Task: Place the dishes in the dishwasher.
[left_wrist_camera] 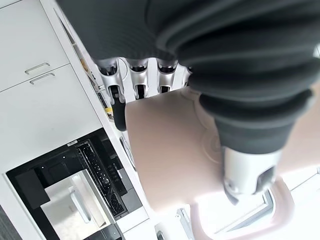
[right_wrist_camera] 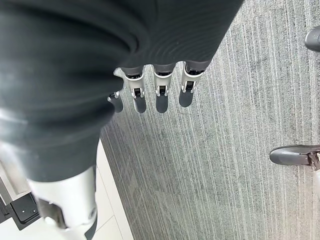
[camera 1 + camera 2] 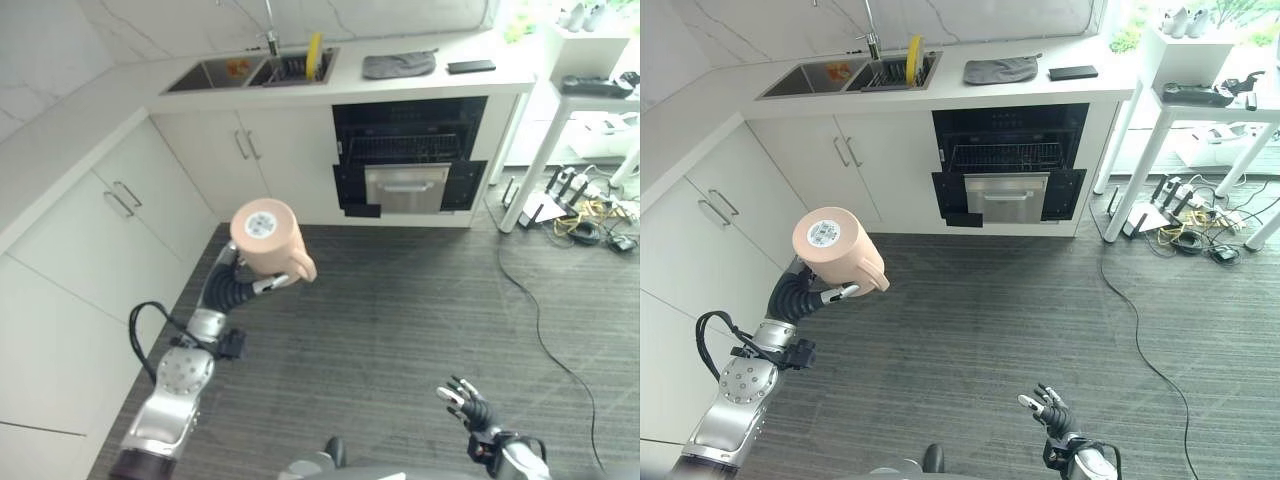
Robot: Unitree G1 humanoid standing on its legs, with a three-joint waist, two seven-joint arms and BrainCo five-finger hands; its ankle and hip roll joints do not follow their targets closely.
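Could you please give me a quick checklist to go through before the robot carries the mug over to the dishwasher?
1. Mug held: the left hand has its fingers and thumb curled round it. Ok.
2. Dishwasher open, rack showing. Ok.
3. Floor between robot and dishwasher free of obstacles. Ok.
4. Right hand free, fingers relaxed, holding nothing. Ok.
5. Cable on the floor lies off to the right of the path. Ok.
6. Free slot in the rack: cannot tell.

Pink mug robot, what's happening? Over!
Left robot hand grips pink mug, held up. Right robot hand open, empty. Dishwasher open ahead; floor between looks clear.
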